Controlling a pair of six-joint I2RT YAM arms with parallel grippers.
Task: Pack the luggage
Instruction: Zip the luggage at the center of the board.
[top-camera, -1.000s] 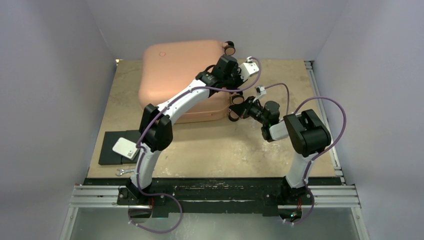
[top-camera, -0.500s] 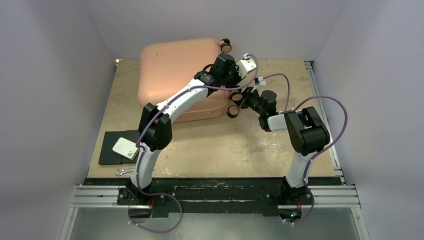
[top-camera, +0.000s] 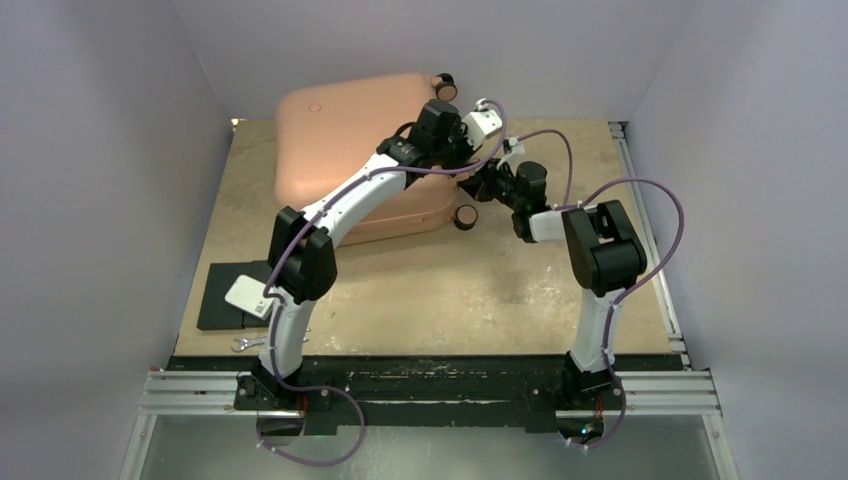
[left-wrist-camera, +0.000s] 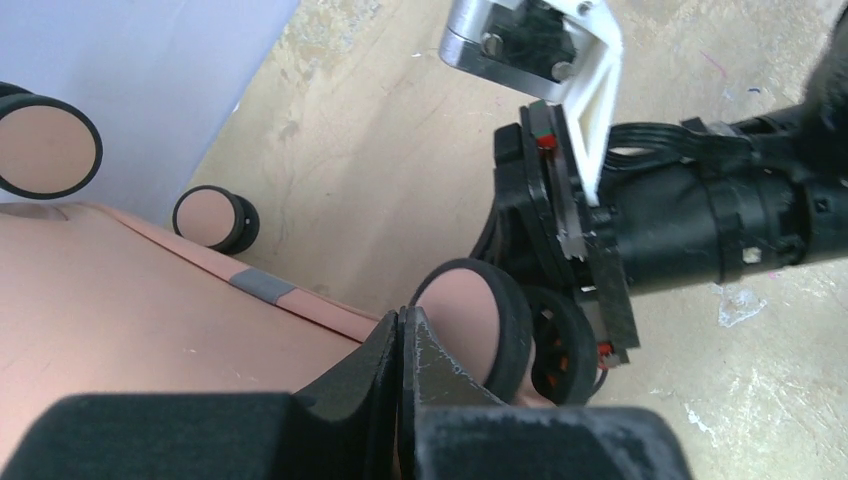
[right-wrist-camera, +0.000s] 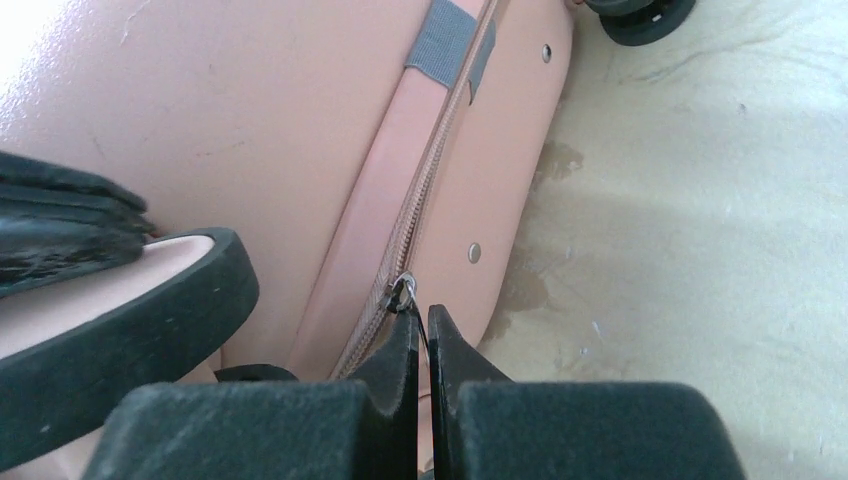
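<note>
The worktop (top-camera: 450, 290) carries the luggage (top-camera: 340, 140) at its far left, closed and lying flat with its salmon shell up. Compared with a second ago the case has slid a little to the left and away from me, so its far-right wheel (top-camera: 443, 85) now sits higher and further left in the top view. My left arm (top-camera: 350, 195) reaches across the lid and has pulled back leftward with the case. My right arm (top-camera: 600, 250) has moved farther back and still lies close against the case's right side, beside the left wrist. The black pad (top-camera: 225, 310) at the near left has not moved. On the left wrist camera the left fingers (left-wrist-camera: 395, 345) are pressed together with nothing visible between them, tips just in front of a corner wheel (left-wrist-camera: 485, 315). On the right wrist camera the right fingers (right-wrist-camera: 405, 345) are closed to a sliver and pinch the zipper pull (right-wrist-camera: 402, 291) on the seam along the case's side.
</note>
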